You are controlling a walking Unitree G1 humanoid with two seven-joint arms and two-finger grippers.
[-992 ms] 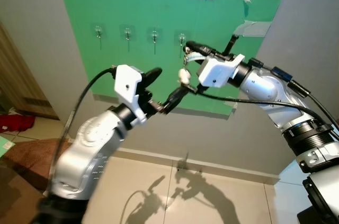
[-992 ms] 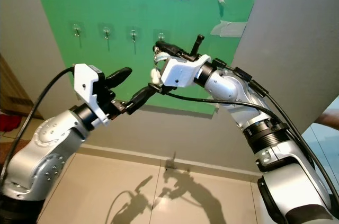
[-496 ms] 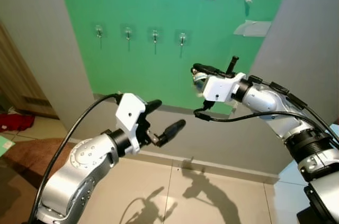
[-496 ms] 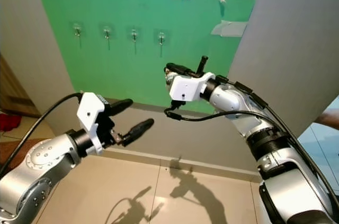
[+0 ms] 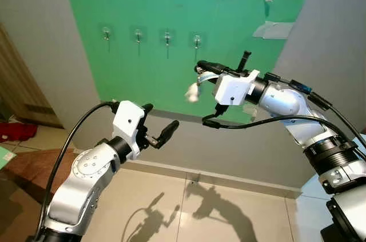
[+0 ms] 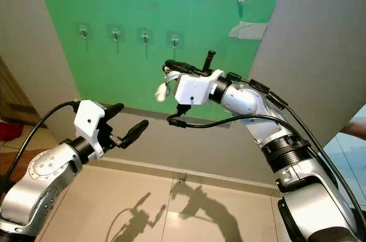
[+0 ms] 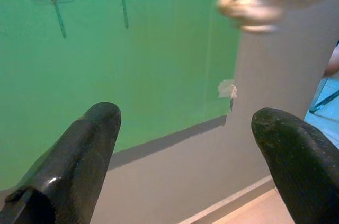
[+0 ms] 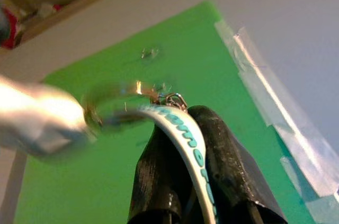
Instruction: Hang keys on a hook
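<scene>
The step in hand looks like working the keys between the two grippers, before the carry-up to the board: the keys (image 5: 193,90) are already held by the right gripper (image 5: 201,68) and not yet on any hook. The right gripper's two black fingers are closed on the white strap with teal lettering (image 8: 183,138), which shows pinched between them in the right wrist view, with the key ring (image 8: 114,105) and a pale, blurred fob hanging off the end of it. In the head views the bunch dangles just below and to the robot's left of the fingertips, in front of the green board (image 5: 143,82), a little below the row of four small hooks. The nearest of these is the rightmost hook (image 5: 197,42), above the gripper and apart from it; the ring touches nothing on the board.

The next move, as I judge it, calls for bringing the left gripper to the hanging fob, before raising the ring to that hook's height, bringing it over the tip and lowering it so the ring catches before the fingers let go. The swinging fob may make the ring hard to line up.

The left gripper (image 5: 157,127) sits lower and to the robot's left, its fingers spread apart and holding nothing, pointed at the board's lower edge and the grey wall (image 7: 254,128) beneath it
</scene>
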